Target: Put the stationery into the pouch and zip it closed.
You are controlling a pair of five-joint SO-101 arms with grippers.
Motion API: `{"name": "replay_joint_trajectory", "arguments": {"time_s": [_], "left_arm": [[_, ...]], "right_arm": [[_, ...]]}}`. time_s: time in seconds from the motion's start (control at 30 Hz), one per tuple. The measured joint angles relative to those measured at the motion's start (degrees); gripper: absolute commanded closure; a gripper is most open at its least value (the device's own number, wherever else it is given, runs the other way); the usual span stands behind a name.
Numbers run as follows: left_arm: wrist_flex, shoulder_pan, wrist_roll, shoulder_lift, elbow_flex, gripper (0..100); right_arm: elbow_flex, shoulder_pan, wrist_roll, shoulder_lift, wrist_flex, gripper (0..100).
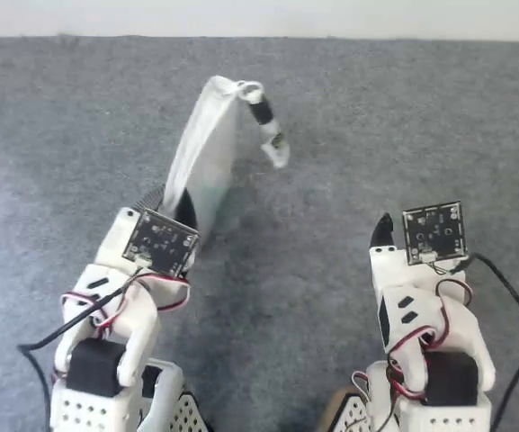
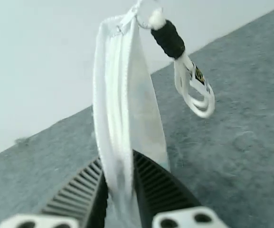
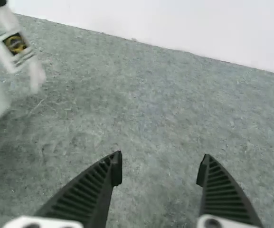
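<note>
Clamps white pouch (image 2: 122, 95) by one end in left gripper (image 2: 118, 166). Holds right gripper (image 3: 159, 168) spread, empty, over grey carpet (image 3: 174, 95).

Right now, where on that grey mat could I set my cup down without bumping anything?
Bare mat lies left of the pouch, between pouch and open right gripper, and right of that gripper. Occupied: around the left gripper clamping the upright pouch, its strap dangling on the right side.
</note>
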Motion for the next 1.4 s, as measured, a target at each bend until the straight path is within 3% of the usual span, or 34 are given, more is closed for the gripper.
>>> {"name": "replay_joint_trajectory", "arguments": {"time_s": [0.23, 0.5, 0.73, 0.9, 1.13, 1.27, 1.4], "left_arm": [[-0.4, -3.0, -5.9, 0.1, -3.5, 99], [-2.9, -1.7, -6.2, -0.5, -0.3, 99], [-6.7, 1.5, 3.3, -0.7, 3.1, 81], [-6.5, 4.7, 10.5, 0.0, 4.4, 80], [-6.5, 5.2, 12.9, 0.0, 4.4, 79], [-5.8, 5.2, 19.7, 0.0, 2.8, 71], [-1.4, 5.2, 25.4, -0.5, -1.8, 70]], "right_arm": [[0.5, -0.2, 0.0, -0.2, -1.1, 75.2], [0.5, -0.2, 0.0, -0.2, -1.1, 75.2], [0.5, -0.2, 0.0, -0.2, -1.1, 75.1], [0.5, -0.1, 0.0, -0.2, -1.1, 75.2], [0.5, -0.1, 0.0, -0.2, -1.1, 75.3], [0.5, -0.1, 0.0, -0.2, -1.1, 75.3], [0.5, -0.1, 0.0, -0.2, -0.5, 75.3]]}}
